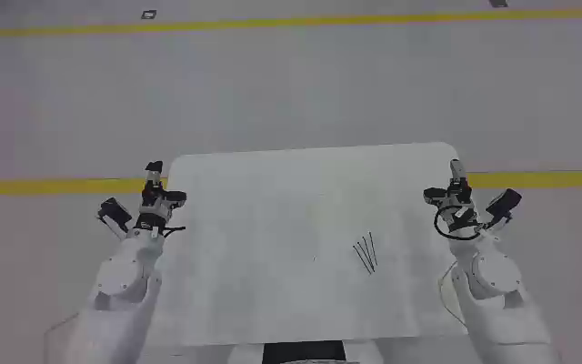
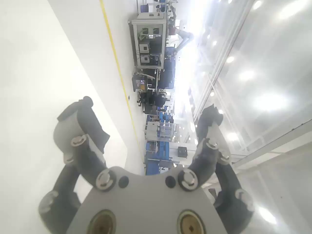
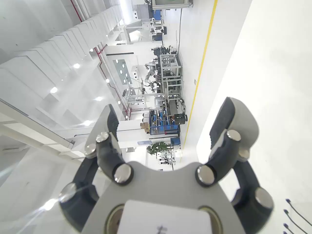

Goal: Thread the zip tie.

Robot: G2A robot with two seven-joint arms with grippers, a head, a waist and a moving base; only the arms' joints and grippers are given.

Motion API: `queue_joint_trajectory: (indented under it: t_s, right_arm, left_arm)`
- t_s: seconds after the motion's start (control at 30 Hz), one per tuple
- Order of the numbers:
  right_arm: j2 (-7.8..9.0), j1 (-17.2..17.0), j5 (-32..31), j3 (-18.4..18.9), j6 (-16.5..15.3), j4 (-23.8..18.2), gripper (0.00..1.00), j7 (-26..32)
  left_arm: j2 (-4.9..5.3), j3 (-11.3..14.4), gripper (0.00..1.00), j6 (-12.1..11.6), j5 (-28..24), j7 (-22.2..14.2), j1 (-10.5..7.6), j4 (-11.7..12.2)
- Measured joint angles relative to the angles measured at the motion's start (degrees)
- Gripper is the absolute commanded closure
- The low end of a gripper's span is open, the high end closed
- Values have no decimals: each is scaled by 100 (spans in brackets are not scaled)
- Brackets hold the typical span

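On table: at least three zip ties; left claw, right claw wide open, empty.

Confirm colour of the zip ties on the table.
Zip ties are black against the white table; top view shows it best.

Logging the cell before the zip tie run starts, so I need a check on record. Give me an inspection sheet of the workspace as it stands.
Surface: white table, rounded far corners.
Job's things: a few black zip ties lying loose side by side on the table's right half, untouched.
Clutter: nothing seen.
Grippers: left gripper at the table's left edge, jaws open, holding nothing; right gripper at the right edge, jaws open, holding nothing.
Cables: black cable loop at the right wrist.
Surroundings: yellow floor lines; machine racks in the hall behind.
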Motion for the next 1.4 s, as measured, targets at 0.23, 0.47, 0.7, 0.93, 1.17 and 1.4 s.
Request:
queue_joint_trajectory:
  t_s: [0.23, 0.47, 0.7, 0.93, 1.17, 1.4]
  right_arm:
    - [0, 0, 0, 0, 0, 0, 0, 0]
    - [102, -2, -1121, -36, -89, -124, 0, 912]
    - [246, -5, -3334, -298, -169, -180, 0, 2454]
    - [255, -6, -3528, -316, -231, -179, 0, 2592]
    - [277, 46, -3706, -363, -343, -299, 0, 2718]
    - [385, 425, -5307, -698, -782, -600, 0, 3961]
  left_arm:
    - [0, 0, 0, 0, 0, 0, 0, 0]
    - [0, 0, 0, 0, 0, 0, 0, 0]
    - [0, 0, 0, 0, 0, 0, 0, 0]
    - [0, 0, 0, 0, 0, 0, 0, 0]
    - [0, 0, 0, 0, 0, 0, 0, 0]
    - [0, 0, 0, 0, 0, 0, 0, 0]
